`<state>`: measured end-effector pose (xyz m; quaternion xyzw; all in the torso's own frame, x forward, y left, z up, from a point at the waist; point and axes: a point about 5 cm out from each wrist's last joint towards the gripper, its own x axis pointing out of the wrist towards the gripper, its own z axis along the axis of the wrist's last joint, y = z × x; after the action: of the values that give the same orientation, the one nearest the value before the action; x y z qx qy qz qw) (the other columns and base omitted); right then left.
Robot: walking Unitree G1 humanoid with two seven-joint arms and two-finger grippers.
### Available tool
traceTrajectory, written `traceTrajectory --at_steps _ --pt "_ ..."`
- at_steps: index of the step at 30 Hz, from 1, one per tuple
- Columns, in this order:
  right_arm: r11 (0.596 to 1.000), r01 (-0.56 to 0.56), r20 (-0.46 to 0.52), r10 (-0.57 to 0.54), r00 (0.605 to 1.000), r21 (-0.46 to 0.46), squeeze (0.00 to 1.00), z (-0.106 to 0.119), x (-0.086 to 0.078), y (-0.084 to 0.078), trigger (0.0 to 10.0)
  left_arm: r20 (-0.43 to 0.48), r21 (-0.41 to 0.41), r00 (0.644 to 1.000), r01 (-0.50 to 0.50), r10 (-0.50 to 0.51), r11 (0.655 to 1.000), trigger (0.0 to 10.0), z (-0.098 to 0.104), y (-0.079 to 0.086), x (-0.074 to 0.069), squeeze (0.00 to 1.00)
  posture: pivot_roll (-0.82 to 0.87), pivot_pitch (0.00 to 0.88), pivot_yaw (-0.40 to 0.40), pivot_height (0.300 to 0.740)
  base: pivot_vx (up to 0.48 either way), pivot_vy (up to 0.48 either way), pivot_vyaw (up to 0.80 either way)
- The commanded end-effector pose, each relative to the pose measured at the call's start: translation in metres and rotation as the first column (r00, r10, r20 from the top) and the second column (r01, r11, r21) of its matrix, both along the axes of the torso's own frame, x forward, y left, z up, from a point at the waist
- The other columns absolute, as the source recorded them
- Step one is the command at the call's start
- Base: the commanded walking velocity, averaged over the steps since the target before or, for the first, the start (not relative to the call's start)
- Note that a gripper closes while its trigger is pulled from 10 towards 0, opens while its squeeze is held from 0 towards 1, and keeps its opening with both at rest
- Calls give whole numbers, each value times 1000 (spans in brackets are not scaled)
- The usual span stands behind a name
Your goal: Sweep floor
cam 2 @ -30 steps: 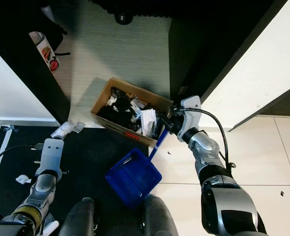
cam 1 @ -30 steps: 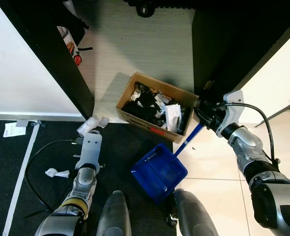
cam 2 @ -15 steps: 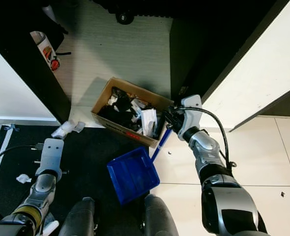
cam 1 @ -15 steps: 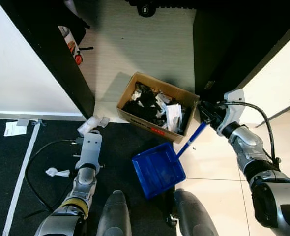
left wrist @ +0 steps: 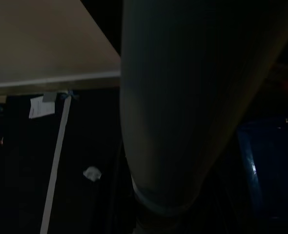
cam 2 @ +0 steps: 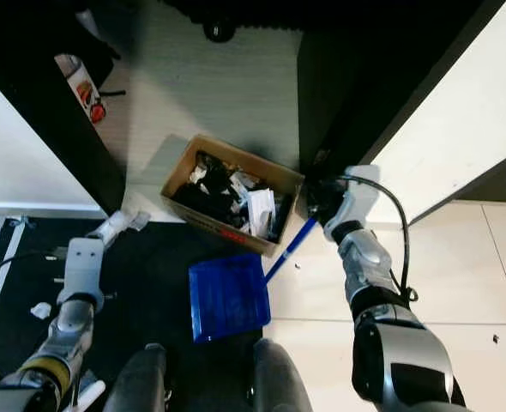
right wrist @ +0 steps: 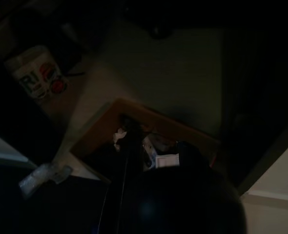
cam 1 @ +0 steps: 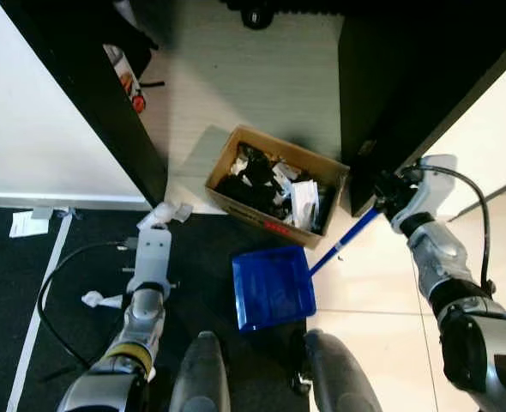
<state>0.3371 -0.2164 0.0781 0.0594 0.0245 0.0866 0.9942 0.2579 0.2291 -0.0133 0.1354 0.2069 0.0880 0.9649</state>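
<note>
Pale floor and black mat meet where I hold the blue dustpan by its handle in my right end effector, apparently clamped, beside the cardboard box; next I judge collecting scraps, and the left wrist view adds a white scrap.

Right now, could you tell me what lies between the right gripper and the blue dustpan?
The dustpan's blue handle spans it, from the right gripper down to the blue dustpan, over pale tile in the eye views.
</note>
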Motion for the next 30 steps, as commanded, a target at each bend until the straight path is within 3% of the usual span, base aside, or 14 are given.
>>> traceTrajectory --at_steps 1,3,8,12,15,21,24,30 --pt "1000 27 29 -27 999 12 0 4 0 -6 10000 40 -8 999 10 -9 1000 10000 6 8 1 0 10 71 -28 740 0 0 0" --pt "1000 -8 32 9 999 -17 0 2 -2 0 10000 131 8 990 56 -57 998 10000 21 9 11 0 12 55 -24 740 0 0 0" --pt "999 -22 31 23 999 -26 0 1 -2 2 10000 161 -2 985 56 -55 998 10000 26 10 13 0 14 48 -23 740 0 0 0" --pt "996 -85 2 85 996 -40 0 -5 -2 18 10000 210 -53 978 24 -13 998 10000 35 12 20 0 32 0 -33 740 0 0 0" --pt "996 -85 2 85 996 -40 0 -5 -2 18 10000 210 -53 978 24 -13 998 10000 35 12 20 0 32 0 -33 740 0 0 0" --pt "998 -52 28 51 998 30 0 1 4 28 10000 365 -114 919 -114 148 987 10000 57 28 25 0 52 0 -46 740 0 0 0" --pt "995 22 33 -25 999 95 0 5 8 26 10000 429 -84 897 -77 106 994 10000 72 27 32 0 56 0 -47 740 0 0 0" --pt "996 23 11 -24 1000 81 0 -1 5 27 10000 441 -67 896 -15 43 998 10000 80 20 39 0 58 0 -44 740 0 0 0"
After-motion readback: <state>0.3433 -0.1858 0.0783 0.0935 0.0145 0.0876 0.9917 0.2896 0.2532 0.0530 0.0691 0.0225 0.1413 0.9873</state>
